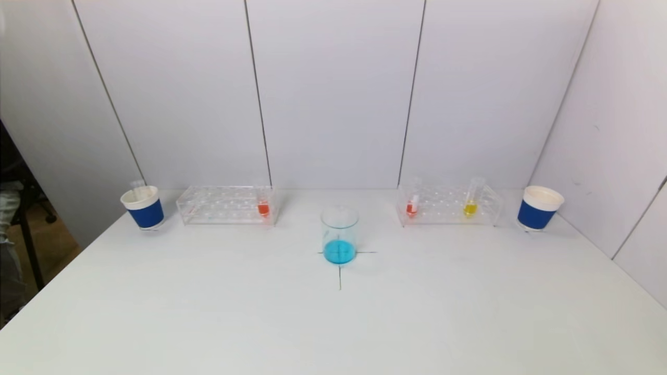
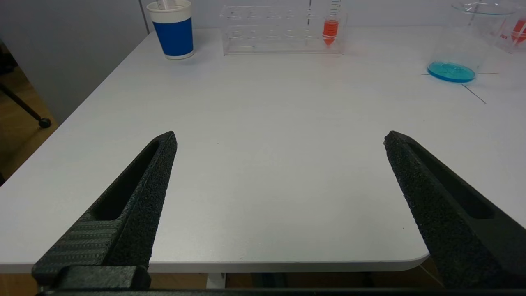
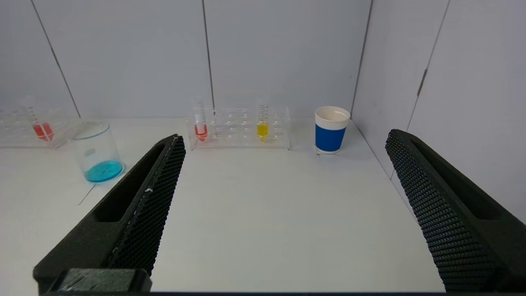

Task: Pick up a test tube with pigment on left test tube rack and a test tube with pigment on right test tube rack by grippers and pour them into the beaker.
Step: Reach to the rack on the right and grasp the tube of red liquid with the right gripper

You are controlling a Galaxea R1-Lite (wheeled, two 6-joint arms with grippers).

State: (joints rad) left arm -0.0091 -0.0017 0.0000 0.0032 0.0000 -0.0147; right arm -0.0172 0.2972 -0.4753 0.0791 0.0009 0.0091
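Standing in the middle of the white desk (image 1: 208, 323), on a thin cross mark, is the glass beaker (image 1: 339, 234) with a shallow layer of blue liquid at its bottom. On the robot's left, near the back wall, lies the left test tube rack (image 1: 225, 205), made of clear plastic. It holds one test tube with orange-red pigment (image 1: 263, 207) at the end closest to the beaker. On the other side, the right test tube rack (image 1: 449, 206) holds two filled tubes: a red tube (image 1: 412, 206) at the end near the beaker and a yellow tube (image 1: 471, 202) further toward the right. All three tubes stand in their racks.

Beyond the outer end of each rack stands a paper cup with a blue sleeve. The left cup (image 1: 143, 207) has a clear empty tube inside it, and the right cup (image 1: 539, 208) stands close to the side wall.

Neither arm shows in the head view. The left hand (image 2: 279, 139) is wide open and holds nothing; it hangs above the near edge of the desk, well apart from the left rack. The right hand (image 3: 285, 137) is also wide open and holds nothing, above the near right part of the desk, facing the right rack from far off.
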